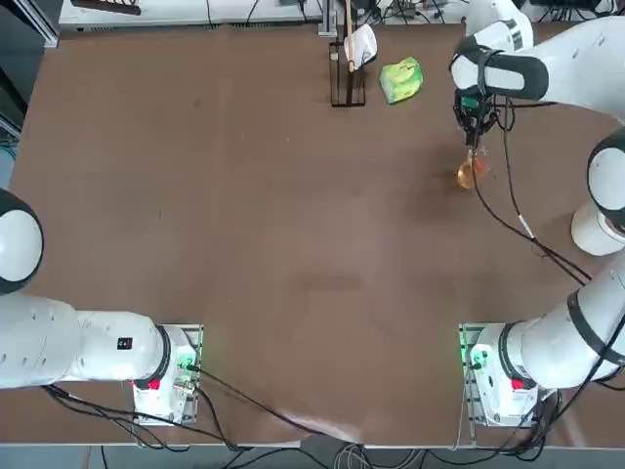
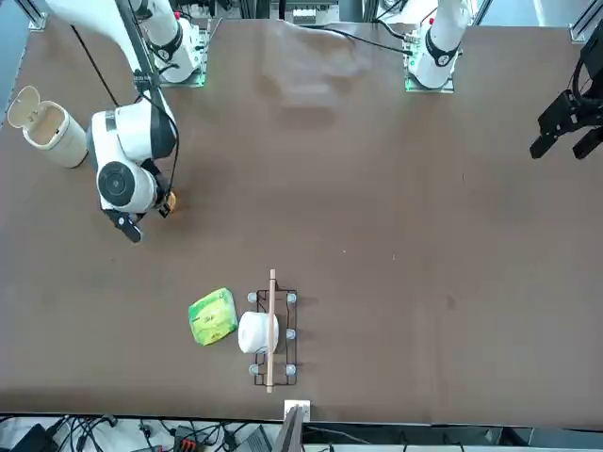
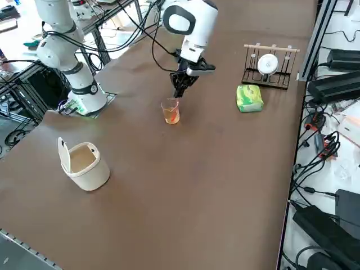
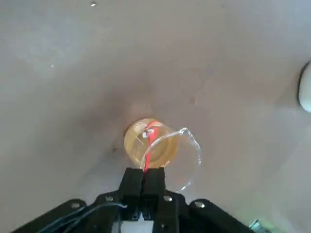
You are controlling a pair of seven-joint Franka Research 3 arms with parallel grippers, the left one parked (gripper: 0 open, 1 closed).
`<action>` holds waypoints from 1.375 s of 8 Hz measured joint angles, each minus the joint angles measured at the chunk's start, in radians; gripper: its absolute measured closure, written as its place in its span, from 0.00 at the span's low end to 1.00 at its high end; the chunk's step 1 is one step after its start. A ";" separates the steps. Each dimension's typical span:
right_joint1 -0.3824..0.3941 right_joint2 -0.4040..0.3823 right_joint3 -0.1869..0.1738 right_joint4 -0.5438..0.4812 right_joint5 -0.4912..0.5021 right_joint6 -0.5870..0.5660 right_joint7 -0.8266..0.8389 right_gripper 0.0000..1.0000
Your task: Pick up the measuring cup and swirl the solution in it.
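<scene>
The measuring cup point(image 3: 170, 111) is a small clear glass vessel holding the orange-amber solution point(image 4: 146, 143). It stands upright at the far right of the table point(image 1: 293, 244). My right gripper point(image 4: 143, 180) comes down on it from above, its two black fingers pinched together on the near rim of the glass. From overhead the measuring cup point(image 1: 469, 174) shows just below the right gripper point(image 1: 475, 137). Seen from the front, the wrist hides most of the measuring cup point(image 2: 169, 201). Whether the base touches the table or hangs just above it, I cannot tell.
A white lidded cup point(image 3: 84, 163) stands on the near right side. A green packet point(image 1: 401, 80) lies at the far edge beside a wire rack point(image 1: 347, 73) holding a white roll. The arm's cable point(image 1: 508, 210) trails across the table behind the glass.
</scene>
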State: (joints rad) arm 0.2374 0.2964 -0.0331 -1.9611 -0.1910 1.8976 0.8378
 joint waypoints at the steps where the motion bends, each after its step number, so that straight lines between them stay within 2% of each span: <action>1: 0.000 -0.004 0.000 -0.001 0.021 -0.004 -0.101 0.98; 4: -0.018 -0.006 -0.001 -0.002 0.090 -0.044 -0.384 0.98; 6: -0.033 -0.006 -0.002 -0.014 0.096 -0.068 -0.556 0.98; 9: -0.119 -0.025 -0.005 -0.016 0.095 -0.092 -0.798 0.98; 11: -0.160 -0.022 -0.007 -0.013 0.095 -0.055 -0.895 0.98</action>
State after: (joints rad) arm 0.0775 0.2746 -0.0397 -1.9744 -0.0960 1.8426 -0.0568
